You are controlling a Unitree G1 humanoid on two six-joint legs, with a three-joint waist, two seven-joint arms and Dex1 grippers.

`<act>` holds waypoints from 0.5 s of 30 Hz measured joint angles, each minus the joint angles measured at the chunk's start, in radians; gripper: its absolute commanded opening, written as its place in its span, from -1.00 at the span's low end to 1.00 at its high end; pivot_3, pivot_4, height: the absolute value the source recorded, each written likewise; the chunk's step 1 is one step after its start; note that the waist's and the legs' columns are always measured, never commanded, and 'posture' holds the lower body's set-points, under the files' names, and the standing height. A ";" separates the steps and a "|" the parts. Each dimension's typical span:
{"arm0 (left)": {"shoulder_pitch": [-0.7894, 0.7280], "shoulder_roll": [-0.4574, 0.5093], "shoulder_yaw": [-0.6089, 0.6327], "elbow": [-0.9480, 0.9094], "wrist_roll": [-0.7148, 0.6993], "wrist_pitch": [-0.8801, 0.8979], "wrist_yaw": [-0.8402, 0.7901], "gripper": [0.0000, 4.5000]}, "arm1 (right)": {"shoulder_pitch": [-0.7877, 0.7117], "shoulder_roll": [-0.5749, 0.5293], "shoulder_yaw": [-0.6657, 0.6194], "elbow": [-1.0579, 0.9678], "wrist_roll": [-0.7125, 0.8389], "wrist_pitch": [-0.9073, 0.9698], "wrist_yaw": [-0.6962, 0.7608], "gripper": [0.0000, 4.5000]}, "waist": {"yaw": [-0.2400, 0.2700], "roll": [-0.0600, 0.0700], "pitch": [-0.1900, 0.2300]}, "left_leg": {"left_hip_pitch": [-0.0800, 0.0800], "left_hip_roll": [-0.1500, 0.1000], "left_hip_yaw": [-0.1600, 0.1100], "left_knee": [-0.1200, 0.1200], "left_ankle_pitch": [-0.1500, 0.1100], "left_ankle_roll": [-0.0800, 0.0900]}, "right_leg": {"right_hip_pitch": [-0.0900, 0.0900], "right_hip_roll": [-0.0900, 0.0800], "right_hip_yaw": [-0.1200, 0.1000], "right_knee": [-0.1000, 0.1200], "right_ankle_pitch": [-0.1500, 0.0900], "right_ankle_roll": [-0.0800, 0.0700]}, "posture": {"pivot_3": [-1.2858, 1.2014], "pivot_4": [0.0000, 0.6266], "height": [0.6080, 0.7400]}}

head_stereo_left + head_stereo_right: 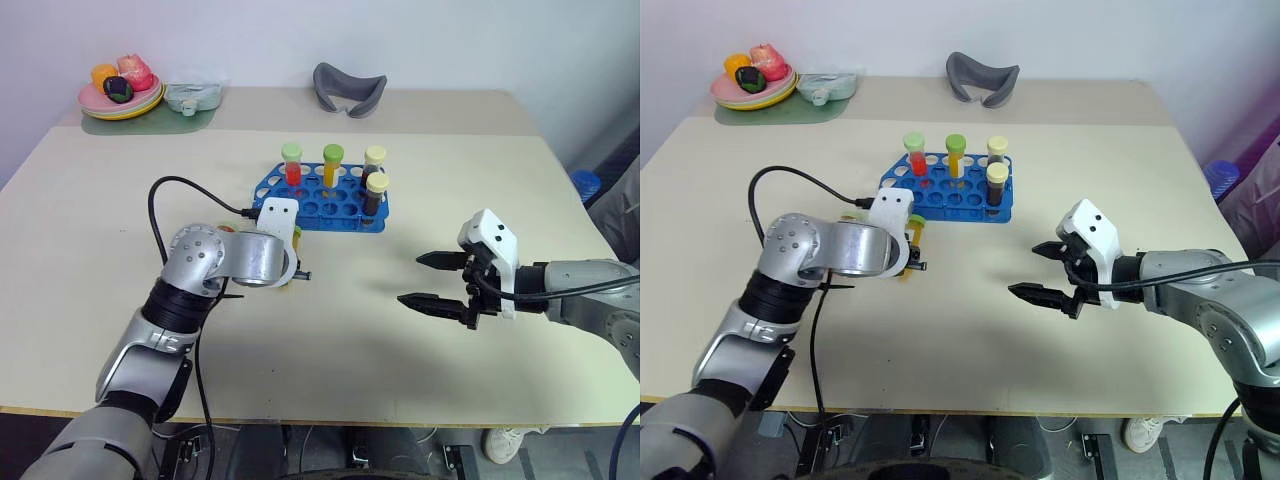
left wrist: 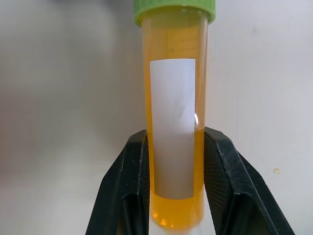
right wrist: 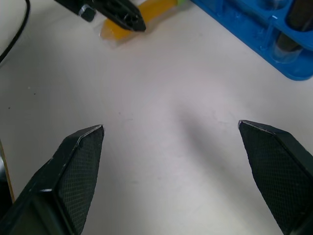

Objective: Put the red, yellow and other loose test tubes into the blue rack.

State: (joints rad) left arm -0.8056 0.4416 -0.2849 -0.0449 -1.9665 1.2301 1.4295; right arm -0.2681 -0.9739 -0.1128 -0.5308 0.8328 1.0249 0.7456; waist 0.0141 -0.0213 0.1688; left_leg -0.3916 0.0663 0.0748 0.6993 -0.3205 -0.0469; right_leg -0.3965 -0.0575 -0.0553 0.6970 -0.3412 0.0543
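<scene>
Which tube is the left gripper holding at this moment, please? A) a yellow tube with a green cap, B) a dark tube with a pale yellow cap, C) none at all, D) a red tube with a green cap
A: the left gripper is shut on the yellow tube, whose green cap shows above the fingers in the left wrist view.
</scene>
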 measured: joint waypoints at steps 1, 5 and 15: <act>-0.019 0.006 -0.004 -0.005 0.000 0.009 -0.037 -0.60 | -0.012 0.000 0.011 0.008 -0.006 -0.003 0.005 1.00 | 0.002 0.000 0.000 | 0.000 0.000 0.000 0.000 0.000 0.000 | 0.000 0.000 0.000 0.000 0.000 0.000 | 0.03 -0.52 0.50; -0.088 0.056 -0.041 -0.035 -0.002 0.033 -0.144 -0.60 | -0.044 0.008 0.037 0.031 -0.030 -0.024 0.030 1.00 | 0.000 0.000 0.000 | 0.000 -0.001 0.000 0.000 0.000 0.000 | 0.000 -0.001 0.000 0.000 0.000 0.000 | 0.03 -0.52 0.50; -0.121 0.272 -0.078 -0.232 0.189 0.043 -0.483 -0.60 | -0.067 0.026 0.065 0.063 -0.067 -0.041 0.055 1.00 | 0.000 0.001 0.006 | 0.000 -0.001 0.000 -0.002 0.001 0.000 | 0.000 -0.001 -0.001 -0.001 0.000 0.000 | 0.03 -0.52 0.50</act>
State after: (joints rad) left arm -0.9266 0.7134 -0.3629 -0.2774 -1.7774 1.2734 0.9464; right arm -0.3349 -0.9482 -0.0480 -0.4675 0.7658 0.9843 0.8008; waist 0.0136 -0.0206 0.1752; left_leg -0.3919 0.0652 0.0749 0.6977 -0.3199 -0.0472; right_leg -0.3969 -0.0584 -0.0559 0.6960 -0.3412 0.0547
